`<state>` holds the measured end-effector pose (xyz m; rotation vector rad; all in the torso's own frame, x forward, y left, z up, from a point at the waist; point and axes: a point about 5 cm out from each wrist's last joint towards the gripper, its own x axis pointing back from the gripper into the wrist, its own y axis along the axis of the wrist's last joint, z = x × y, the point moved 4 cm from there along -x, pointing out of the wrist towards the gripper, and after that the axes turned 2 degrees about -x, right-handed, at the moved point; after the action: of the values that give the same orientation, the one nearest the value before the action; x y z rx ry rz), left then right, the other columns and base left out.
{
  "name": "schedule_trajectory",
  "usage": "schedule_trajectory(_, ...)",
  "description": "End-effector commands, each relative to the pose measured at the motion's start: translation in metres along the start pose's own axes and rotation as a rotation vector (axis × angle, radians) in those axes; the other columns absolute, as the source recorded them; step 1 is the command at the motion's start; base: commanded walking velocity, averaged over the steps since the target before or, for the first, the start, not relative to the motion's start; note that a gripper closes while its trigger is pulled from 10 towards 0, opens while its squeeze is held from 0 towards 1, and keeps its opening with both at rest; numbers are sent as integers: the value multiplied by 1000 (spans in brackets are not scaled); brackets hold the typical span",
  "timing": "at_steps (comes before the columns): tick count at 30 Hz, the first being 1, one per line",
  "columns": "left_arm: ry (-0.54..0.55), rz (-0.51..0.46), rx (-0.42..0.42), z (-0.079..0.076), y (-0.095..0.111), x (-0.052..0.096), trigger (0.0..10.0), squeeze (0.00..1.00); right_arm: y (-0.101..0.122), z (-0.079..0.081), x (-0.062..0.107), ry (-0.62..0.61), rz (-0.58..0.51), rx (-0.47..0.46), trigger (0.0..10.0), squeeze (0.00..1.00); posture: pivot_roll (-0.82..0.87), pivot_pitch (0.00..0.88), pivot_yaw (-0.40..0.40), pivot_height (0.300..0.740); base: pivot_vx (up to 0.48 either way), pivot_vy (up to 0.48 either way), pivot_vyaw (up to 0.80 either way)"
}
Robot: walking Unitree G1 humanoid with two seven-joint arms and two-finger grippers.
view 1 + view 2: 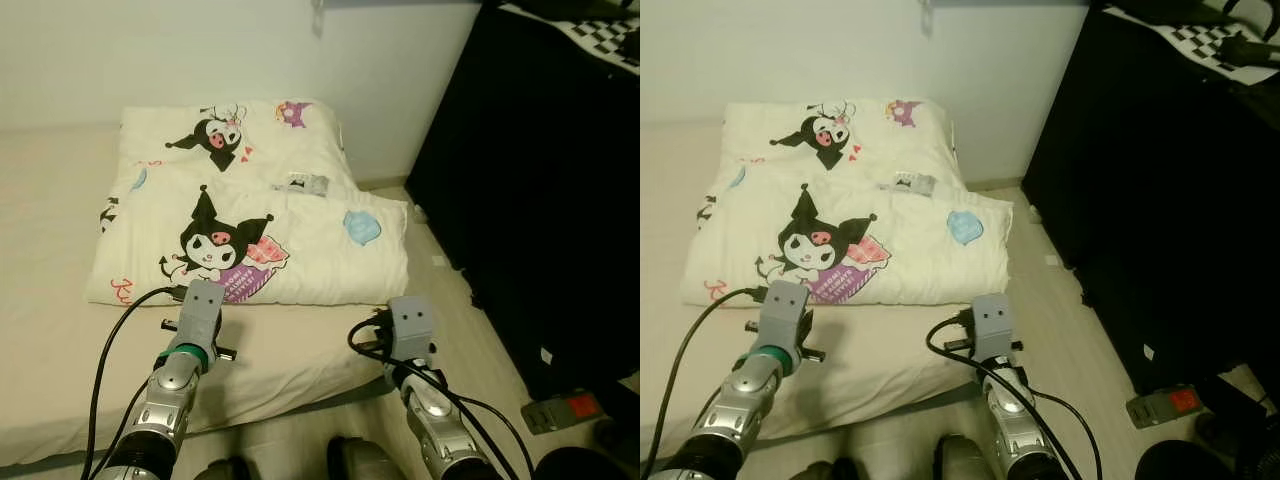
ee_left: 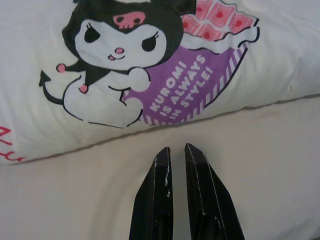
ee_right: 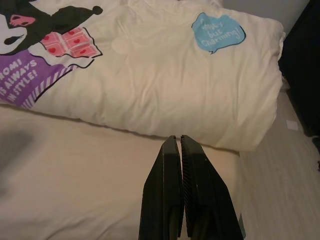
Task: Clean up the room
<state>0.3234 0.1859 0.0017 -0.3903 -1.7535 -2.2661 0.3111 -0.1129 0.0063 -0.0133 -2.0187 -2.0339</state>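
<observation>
Cream quilt (image 1: 250, 215) printed with black cartoon characters lies folded on a beige bed (image 1: 60, 350), against the white wall. The left tool (image 2: 175, 152) hovers over the sheet just before the quilt's near edge, fingers nearly closed. The right tool (image 3: 179, 142), fingers pressed together, points at the quilt's right corner, beside a black cabinet (image 1: 540, 200).
</observation>
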Motion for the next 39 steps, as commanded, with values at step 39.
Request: schedule_trajectory(39,-7,20,10,-3,-8,4,10000,0,-6,3,3,24,23,-4,10000,0,-85,78,18,740,0,56,0)
